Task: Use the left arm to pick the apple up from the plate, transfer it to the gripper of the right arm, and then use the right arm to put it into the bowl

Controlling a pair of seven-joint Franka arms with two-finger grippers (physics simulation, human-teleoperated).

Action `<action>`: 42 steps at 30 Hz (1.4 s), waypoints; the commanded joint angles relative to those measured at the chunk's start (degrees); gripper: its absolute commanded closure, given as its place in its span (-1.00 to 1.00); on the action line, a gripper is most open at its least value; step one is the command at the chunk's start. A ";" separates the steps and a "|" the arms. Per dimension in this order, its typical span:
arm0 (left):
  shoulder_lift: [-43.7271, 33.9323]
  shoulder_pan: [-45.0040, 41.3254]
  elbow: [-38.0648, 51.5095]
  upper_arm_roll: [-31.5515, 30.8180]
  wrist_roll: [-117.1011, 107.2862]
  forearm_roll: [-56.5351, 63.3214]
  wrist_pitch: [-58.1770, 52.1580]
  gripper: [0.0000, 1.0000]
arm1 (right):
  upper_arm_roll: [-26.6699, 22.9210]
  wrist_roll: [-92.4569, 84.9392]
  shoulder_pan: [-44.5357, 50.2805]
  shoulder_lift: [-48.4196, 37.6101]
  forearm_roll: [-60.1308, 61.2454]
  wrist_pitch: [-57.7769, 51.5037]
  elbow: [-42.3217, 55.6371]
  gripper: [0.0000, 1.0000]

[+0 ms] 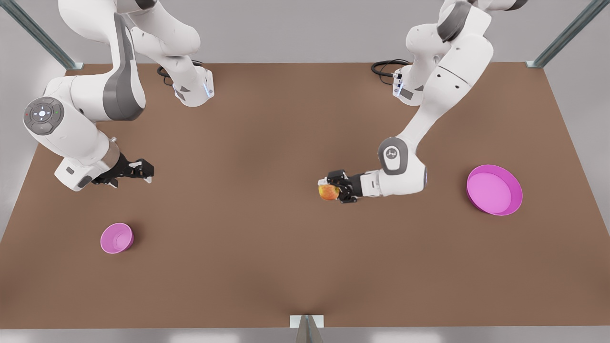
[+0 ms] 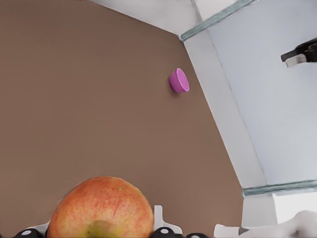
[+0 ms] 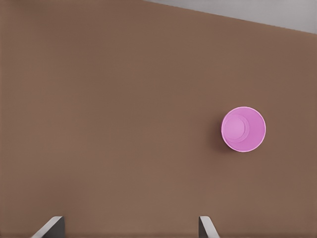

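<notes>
Left end effector (image 1: 333, 188) is clamped on the apple (image 1: 328, 192), held mid-desk off the plate (image 1: 494, 189). Right end effector (image 1: 138, 171) is spread open, waiting well apart above the bowl (image 1: 116, 237). Handover is pending; closing that gap is needed next.

Brown flat tabletop (image 1: 267, 267), plain and matte, running from the far wall to the near edge, with metal frame posts at the far corners. Resting directly on it: a small pink bowl (image 1: 116, 237) toward the near left of the front view, upright with its opening up, and a wider, shallow pink plate (image 1: 494, 189) well apart on the right of that view, with nothing lying in it. Also seated on the surface at the far side, two white arm bases with black cables coiled beside them.
</notes>
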 commanded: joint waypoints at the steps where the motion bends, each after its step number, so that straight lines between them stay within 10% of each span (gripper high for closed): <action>1: 2.09 -1.33 2.72 -0.13 35.30 -5.86 -0.51 -0.51 | 0.00 0.02 0.01 -0.06 0.04 -0.02 0.03 -1.00; 5: 9.46 -6.16 14.39 -0.04 38.02 -5.95 1.86 -0.51 | 0.61 1.51 1.41 1.17 0.22 1.90 0.03 -1.00; 11: 19.41 -14.78 29.71 -0.22 42.67 -6.30 7.31 -0.52 | 2.38 9.69 1.51 11.88 52.47 9.03 2.31 -1.00; 17: 20.11 -14.78 29.80 -1.27 54.99 -8.41 7.05 -0.51 | 2.46 -22.12 1.68 26.57 83.88 12.11 2.49 -1.00; 42: 20.02 -15.92 29.62 -2.42 55.95 -9.64 7.23 -0.40 | 9.05 -57.36 2.03 33.69 90.22 8.94 -3.40 -1.00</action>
